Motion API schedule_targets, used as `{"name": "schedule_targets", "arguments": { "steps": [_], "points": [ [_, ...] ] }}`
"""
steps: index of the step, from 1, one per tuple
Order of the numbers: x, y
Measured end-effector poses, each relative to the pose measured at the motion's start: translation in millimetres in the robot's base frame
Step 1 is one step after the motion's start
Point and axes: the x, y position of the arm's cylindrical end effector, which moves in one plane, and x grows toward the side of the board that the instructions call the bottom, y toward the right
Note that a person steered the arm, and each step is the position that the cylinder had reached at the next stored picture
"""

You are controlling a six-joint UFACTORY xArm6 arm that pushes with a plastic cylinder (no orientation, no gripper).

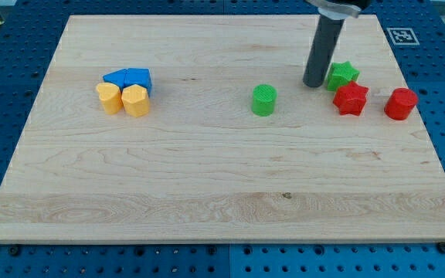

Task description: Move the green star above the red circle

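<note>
The bare near edge of the surface lies closest to the camera; nothing stands there. Further up, a green cylinder sits near the middle, and at the view's left two yellow blocks press against two blue blocks just behind them.

The work is at the view's right. The green star sits just above and touching, or nearly touching, the red star. The red circle stands a little apart to the right of the red star. My tip rests just left of the green star, at its left side, seemingly in contact. There is no gripper on this arm, only the rod, so nothing is held.

The star needs to travel right to end above the red circle. My tip is already on the correct side for that. I judge the best push is a steady slide to the right, aimed through the star's centre, perhaps slightly upward so it clears the red star rather than dragging it along. An off-centre push could spin the star or let it slip off my tip. Stop once it stands directly above the circle, with a gap between them.
</note>
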Motion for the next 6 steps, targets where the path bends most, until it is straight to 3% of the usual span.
{"name": "schedule_targets", "arguments": {
  "steps": [3, 6],
  "points": [
    [-7, 90],
    [-35, 82]
  ]
}}
